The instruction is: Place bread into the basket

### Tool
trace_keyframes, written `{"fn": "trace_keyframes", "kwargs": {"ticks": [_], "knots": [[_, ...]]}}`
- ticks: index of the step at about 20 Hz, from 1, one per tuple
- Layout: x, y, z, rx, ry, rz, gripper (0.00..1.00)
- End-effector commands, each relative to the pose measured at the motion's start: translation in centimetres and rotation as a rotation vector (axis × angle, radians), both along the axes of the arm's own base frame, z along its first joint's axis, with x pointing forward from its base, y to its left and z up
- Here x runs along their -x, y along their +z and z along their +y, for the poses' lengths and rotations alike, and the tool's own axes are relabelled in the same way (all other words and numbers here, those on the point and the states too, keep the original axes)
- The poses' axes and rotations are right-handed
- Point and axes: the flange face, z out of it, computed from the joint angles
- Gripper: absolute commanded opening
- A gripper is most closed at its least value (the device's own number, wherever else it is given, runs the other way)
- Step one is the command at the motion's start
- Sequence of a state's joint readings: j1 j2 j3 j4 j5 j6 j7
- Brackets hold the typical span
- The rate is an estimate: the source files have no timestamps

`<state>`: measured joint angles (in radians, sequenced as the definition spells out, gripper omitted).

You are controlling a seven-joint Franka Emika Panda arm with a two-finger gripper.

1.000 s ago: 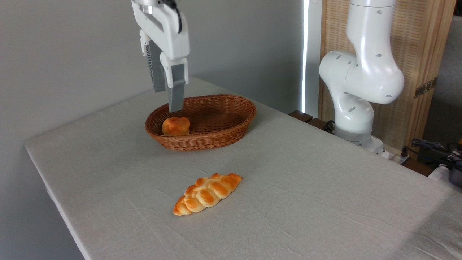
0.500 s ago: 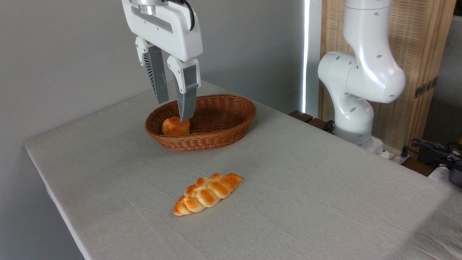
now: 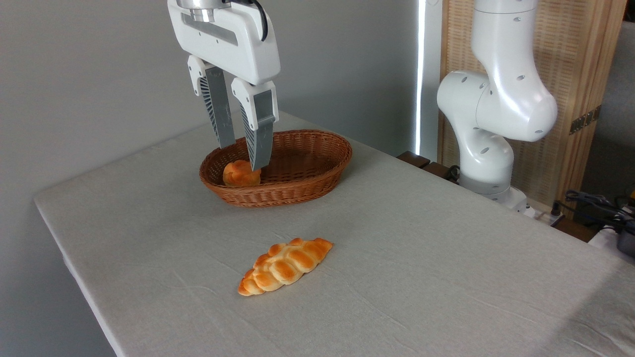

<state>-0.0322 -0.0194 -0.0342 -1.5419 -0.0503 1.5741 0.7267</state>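
One small round knotted bun with a glossy golden-orange crust (image 3: 240, 173), lying inside the left end of the oval brown woven wicker basket (image 3: 297, 191) toward the far side of the grey cloth-covered table (image 3: 421, 277). Just above it, the white two-finger gripper (image 3: 244, 157), grey fingers (image 3: 261, 139) pointing down and parted, holding nothing, right fingertip in front of the bun's upper right edge. Nearer on the table, well apart from the basket, a longer braided pointed golden loaf (image 3: 285, 266).
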Motion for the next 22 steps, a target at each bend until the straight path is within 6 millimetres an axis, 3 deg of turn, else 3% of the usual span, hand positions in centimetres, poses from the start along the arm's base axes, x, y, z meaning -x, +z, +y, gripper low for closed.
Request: {"fn": "trace_keyframes", "kwargs": {"ticks": [1,22], "knots": [[0.02,0.1,-0.11,-0.018,0.016,0.011,1.0],[0.15,-0.32,0.13,-0.041,0.021,0.03,1.0]]}}
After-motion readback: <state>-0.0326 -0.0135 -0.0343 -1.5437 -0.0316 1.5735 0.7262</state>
